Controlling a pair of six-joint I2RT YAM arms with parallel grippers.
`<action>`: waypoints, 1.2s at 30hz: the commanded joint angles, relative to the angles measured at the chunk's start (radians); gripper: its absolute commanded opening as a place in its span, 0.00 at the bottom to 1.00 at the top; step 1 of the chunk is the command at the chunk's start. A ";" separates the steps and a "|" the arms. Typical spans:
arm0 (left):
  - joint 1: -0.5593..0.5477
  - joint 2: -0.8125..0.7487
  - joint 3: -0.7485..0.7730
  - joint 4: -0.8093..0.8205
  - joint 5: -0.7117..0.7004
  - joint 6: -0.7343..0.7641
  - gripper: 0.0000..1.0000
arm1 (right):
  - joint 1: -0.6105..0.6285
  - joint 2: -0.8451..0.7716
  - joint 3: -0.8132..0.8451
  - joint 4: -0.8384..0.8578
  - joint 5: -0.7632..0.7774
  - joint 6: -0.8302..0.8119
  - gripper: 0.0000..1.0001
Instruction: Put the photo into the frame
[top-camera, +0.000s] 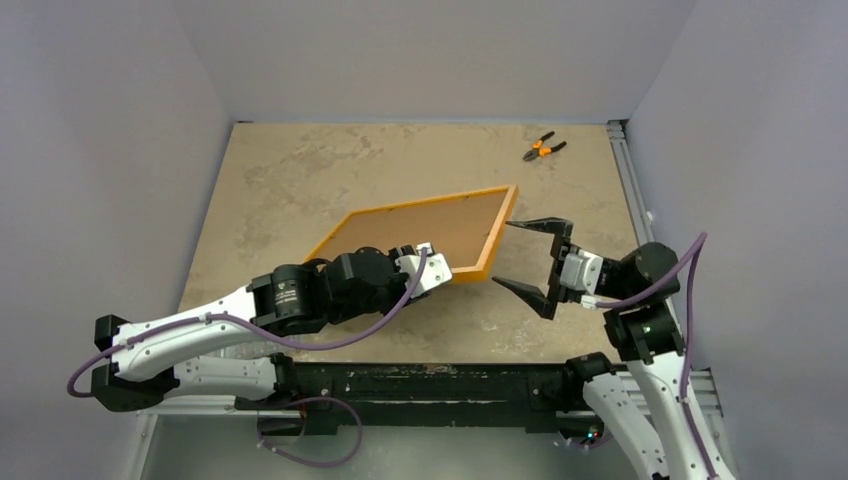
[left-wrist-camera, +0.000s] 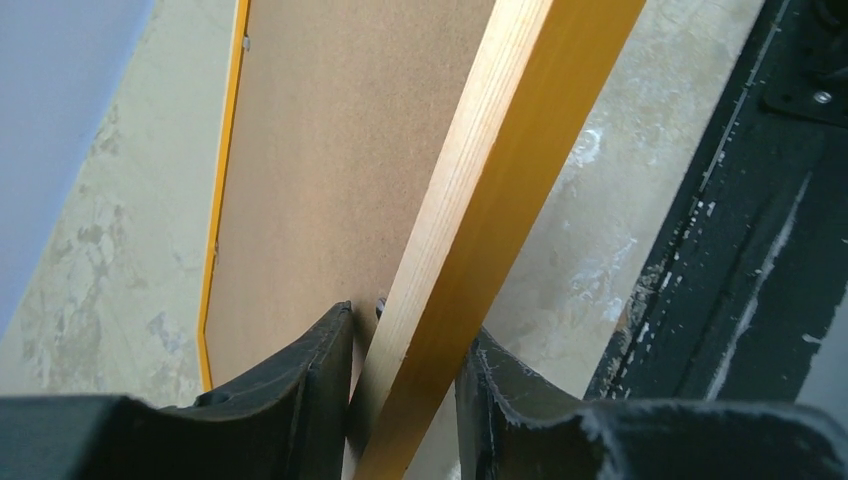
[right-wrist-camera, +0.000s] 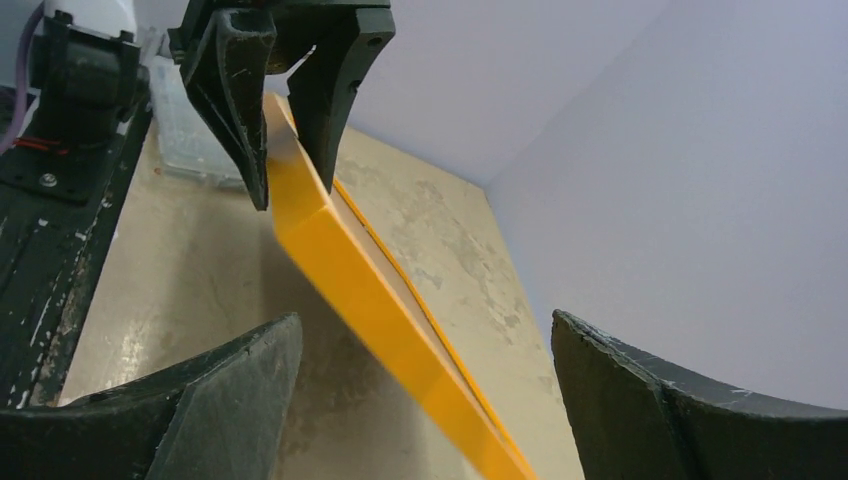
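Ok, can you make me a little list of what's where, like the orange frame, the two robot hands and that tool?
frame: orange, tilted, brown backing board facing up
left gripper: shut on the frame's near edge
right gripper: open, jaws just to the right of the frame's right edge, not pinching it
photo: not in view
pliers: far right of the table, away from both arms
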 joint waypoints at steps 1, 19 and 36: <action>-0.004 -0.002 0.056 0.059 0.298 -0.193 0.00 | 0.002 0.078 0.071 -0.024 -0.163 -0.131 0.90; -0.002 0.012 0.091 0.067 0.310 -0.216 0.00 | 0.232 0.252 0.121 -0.174 -0.170 -0.261 0.57; -0.001 0.012 0.131 0.050 0.225 -0.242 0.59 | 0.243 0.203 0.071 -0.037 -0.039 -0.055 0.00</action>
